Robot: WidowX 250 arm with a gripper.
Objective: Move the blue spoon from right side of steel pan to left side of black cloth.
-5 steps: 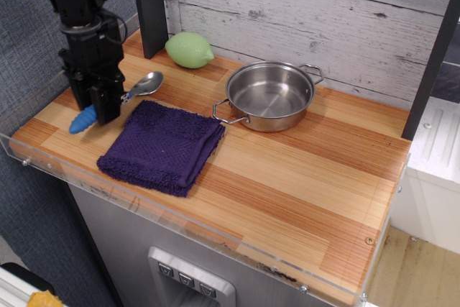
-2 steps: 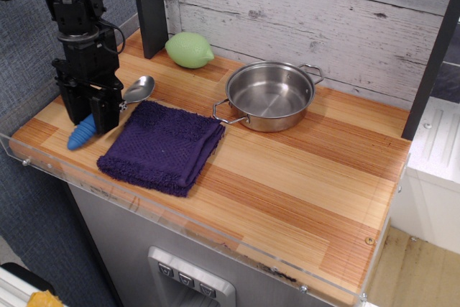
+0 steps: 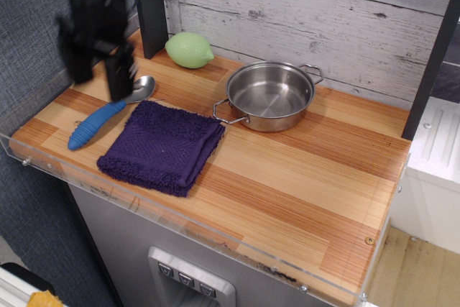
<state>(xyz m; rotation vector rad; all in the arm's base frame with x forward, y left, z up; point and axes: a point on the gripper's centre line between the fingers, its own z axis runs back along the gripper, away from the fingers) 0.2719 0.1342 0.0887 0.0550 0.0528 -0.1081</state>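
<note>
The blue spoon (image 3: 100, 119) lies flat on the wooden counter just left of the black cloth (image 3: 164, 147), its silver bowl pointing toward the back and its blue handle toward the front left. The steel pan (image 3: 270, 95) stands empty to the right of the cloth. My gripper (image 3: 99, 75) is blurred, raised above the spoon's bowl end, its two fingers apart and holding nothing.
A green lemon-shaped object (image 3: 190, 49) sits at the back by a dark post (image 3: 149, 6). A clear plastic rim (image 3: 180, 215) runs along the counter's front edge. The grey plank wall closes the back.
My gripper has let go of the spoon and risen up and toward the back. The spoon now lies fully uncovered on the counter left of the cloth.
</note>
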